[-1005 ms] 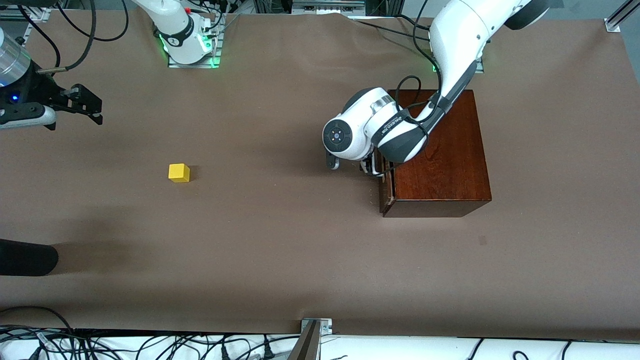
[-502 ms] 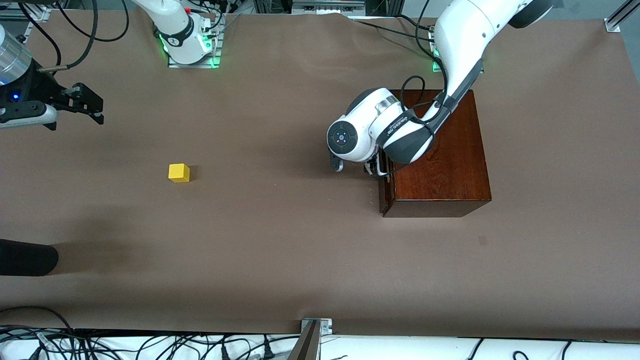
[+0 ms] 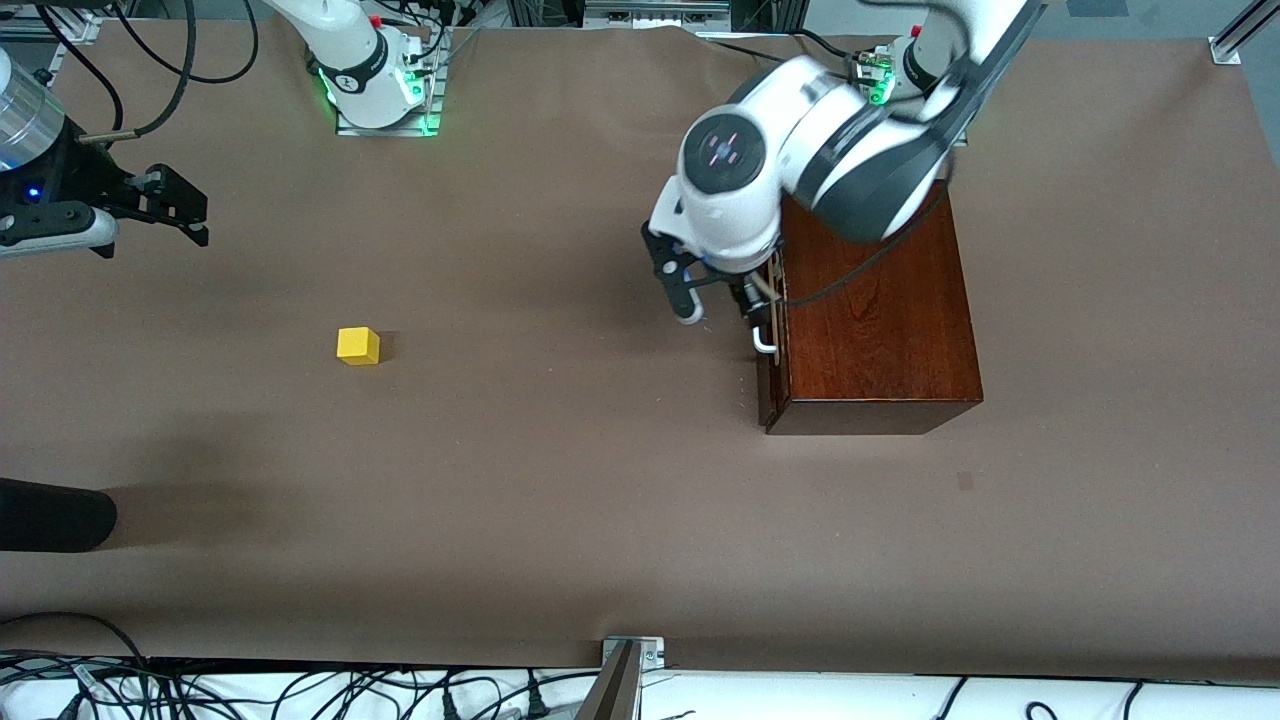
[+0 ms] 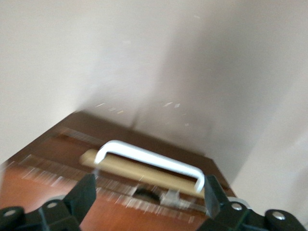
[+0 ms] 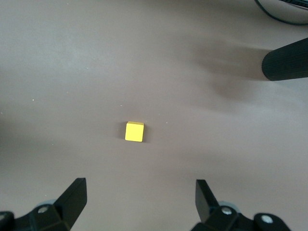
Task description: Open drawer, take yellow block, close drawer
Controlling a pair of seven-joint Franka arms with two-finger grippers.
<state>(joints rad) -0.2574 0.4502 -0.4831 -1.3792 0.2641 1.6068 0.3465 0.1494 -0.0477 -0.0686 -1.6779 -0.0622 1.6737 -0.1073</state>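
The dark reddish-brown wooden box (image 3: pixel 880 320) stands toward the left arm's end of the table. Its drawer (image 3: pixel 774 385) looks pushed in, with only a thin pale strip showing along the front. The white bar handle (image 3: pixel 763 344) also shows in the left wrist view (image 4: pixel 149 160). My left gripper (image 3: pixel 718 300) is open and empty, raised over the handle and the table in front of the drawer; it shows in its own view (image 4: pixel 149 195) too. The yellow block (image 3: pixel 358 345) lies on the bare table toward the right arm's end. My right gripper (image 3: pixel 200 222) hangs open and empty, and its wrist view (image 5: pixel 142 192) shows the block (image 5: pixel 134 131) below it.
A black cylinder (image 3: pixel 50 515) juts in over the table edge at the right arm's end, nearer to the front camera than the block; it also shows in the right wrist view (image 5: pixel 286 60). Brown paper covers the table (image 3: pixel 560 500). Cables lie along the front edge.
My left arm has risen and its hand has swung up from low by the drawer front, so the white handle now shows. The right arm and the yellow block have not moved.
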